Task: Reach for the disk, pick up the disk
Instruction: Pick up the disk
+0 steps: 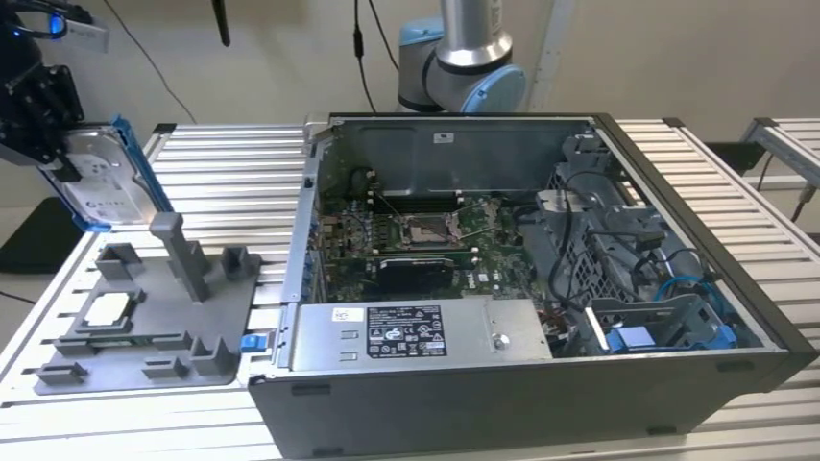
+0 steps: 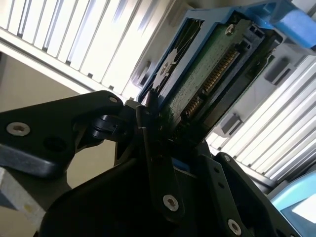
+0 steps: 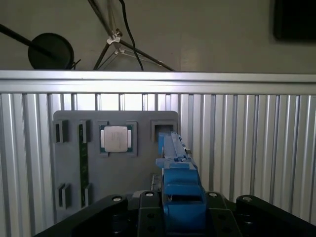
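The disk, a silver-grey drive with a white label and a blue frame, hangs upright at the exterior view's far left, above the back edge of the grey fixture plate. My black gripper is shut on its upper end. In the second wrist view the disk shows its green circuit board and blue frame running out from between the fingers. The first wrist view has the disk edge-on, with my gripper clamped on its blue frame.
An open computer case fills the middle of the slatted metal table. The fixture plate carries a small square chip, a memory stick and grey posts. A small blue bracket sits beside the case.
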`<state>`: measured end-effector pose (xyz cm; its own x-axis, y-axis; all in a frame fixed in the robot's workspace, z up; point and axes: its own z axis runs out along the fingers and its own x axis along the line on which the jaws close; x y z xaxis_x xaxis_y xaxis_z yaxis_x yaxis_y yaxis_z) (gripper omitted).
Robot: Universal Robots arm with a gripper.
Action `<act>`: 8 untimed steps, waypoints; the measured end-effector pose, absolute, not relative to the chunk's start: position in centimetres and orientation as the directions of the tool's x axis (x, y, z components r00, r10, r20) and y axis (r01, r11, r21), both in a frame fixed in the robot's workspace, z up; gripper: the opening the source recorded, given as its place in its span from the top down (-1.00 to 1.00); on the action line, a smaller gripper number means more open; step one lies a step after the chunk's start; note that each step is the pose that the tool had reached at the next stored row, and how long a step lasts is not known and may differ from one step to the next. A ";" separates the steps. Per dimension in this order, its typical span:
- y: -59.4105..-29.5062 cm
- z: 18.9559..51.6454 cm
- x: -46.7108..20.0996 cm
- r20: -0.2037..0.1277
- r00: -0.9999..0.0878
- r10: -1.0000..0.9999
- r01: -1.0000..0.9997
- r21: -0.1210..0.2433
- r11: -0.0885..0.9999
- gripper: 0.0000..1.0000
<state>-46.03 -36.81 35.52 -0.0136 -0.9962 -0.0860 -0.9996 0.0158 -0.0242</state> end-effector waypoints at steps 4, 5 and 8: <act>-36.8 36.0 -46.0 -0.086 -0.014 -0.996 -1.000 -0.024 0.016 1.00; -36.8 36.1 -46.0 -0.086 -0.014 -0.996 -1.000 -0.024 0.016 1.00; -36.8 36.6 -46.0 -0.086 -0.014 -0.996 -1.000 -0.024 0.016 1.00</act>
<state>-46.04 -36.81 36.59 -0.0137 -0.9962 -0.0859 -0.9996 0.0158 -0.0242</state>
